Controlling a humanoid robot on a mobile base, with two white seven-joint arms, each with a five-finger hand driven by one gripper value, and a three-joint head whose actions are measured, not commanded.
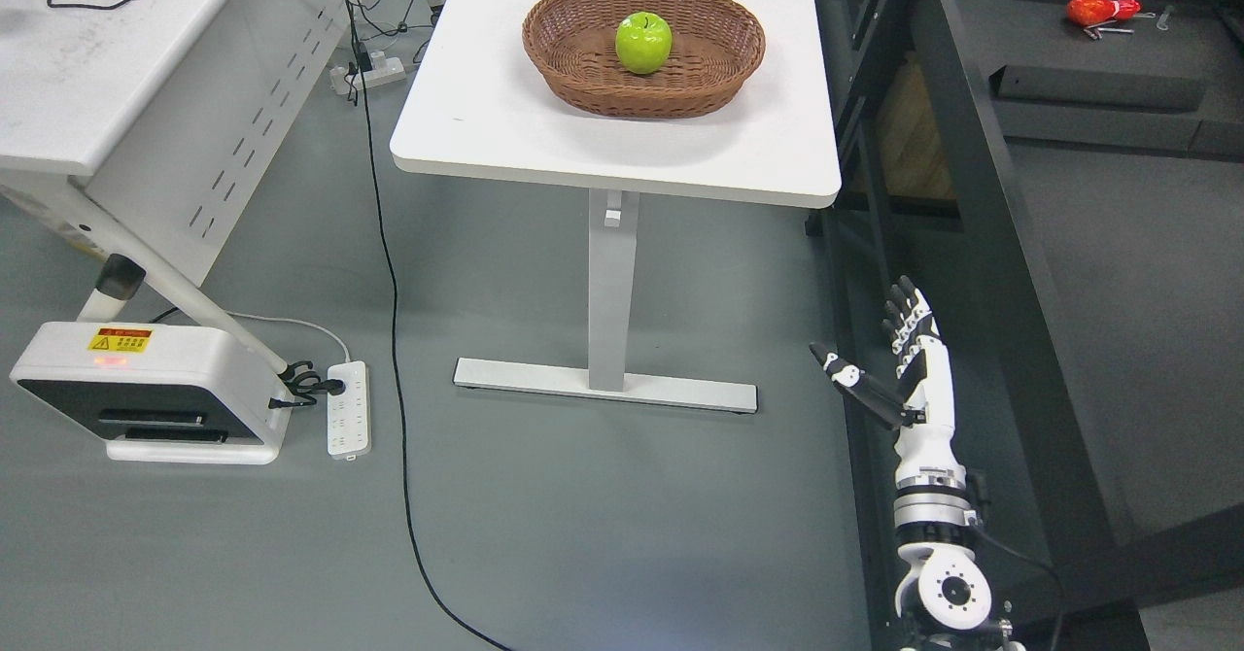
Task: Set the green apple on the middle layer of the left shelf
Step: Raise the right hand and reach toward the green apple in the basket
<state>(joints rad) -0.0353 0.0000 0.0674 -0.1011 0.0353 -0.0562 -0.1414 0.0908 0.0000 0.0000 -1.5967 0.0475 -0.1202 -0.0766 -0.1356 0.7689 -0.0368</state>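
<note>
You are looking at a green apple (643, 42) sitting in the wicker basket (583, 87) on the white table (505, 136), probably firm, smooth and slippery, so wrap its sides while your right hand (899, 364) is held out spread and empty.

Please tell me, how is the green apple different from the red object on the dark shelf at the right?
The green apple is bright green; the red object is red with a lighter end. The apple lies inside the wicker basket on the white table; the red object lies bare on a dark shelf beside small metal pieces. The apple looks round, while the red object looks longer and uneven. Neither is touched by the right hand.
</note>
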